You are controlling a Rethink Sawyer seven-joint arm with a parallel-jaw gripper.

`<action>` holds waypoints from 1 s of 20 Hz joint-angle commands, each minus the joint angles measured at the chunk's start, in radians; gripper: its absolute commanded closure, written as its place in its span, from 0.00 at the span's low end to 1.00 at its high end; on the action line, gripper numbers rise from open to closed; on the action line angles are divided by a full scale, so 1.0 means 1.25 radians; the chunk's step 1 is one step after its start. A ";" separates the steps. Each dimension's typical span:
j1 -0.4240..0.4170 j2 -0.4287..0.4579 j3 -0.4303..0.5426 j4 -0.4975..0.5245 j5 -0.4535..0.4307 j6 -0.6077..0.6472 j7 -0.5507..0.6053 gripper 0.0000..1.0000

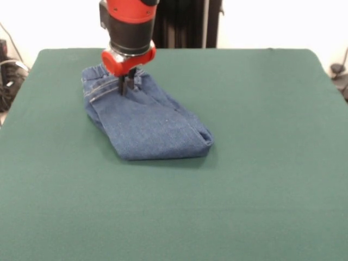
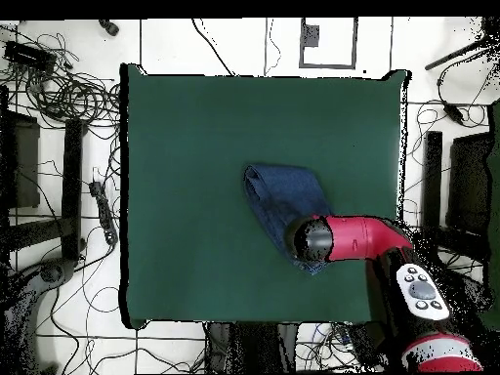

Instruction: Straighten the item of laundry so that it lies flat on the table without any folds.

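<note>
I have the gripper (image 1: 127,86) down on the waistband of the jeans (image 1: 147,120), fingers nearly closed though a pinch is unconfirmed, the pair lying folded toward the table's (image 1: 261,163) ten o'clock; a thin grab could slip

Folded blue jeans (image 2: 280,200) on green table (image 2: 195,146); red arm (image 2: 361,237) covers jeans' lower end.

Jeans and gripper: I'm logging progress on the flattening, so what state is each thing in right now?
Jeans: folded over, not yet flat, lying on the table.
Gripper: down at the waistband end of the jeans; nearly shut.
Table: green top, bearing only the jeans.
</note>
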 commanded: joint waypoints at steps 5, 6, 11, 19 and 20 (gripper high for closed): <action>-0.023 -0.009 0.052 0.119 -0.033 0.019 -0.008 1.00; -0.029 -0.012 0.054 0.123 -0.033 0.016 -0.010 1.00; -0.051 0.001 0.059 0.132 -0.036 -0.011 0.002 1.00; -0.061 0.002 0.034 0.138 -0.044 -0.041 0.043 1.00; -0.063 0.000 0.030 0.140 -0.046 -0.039 0.042 1.00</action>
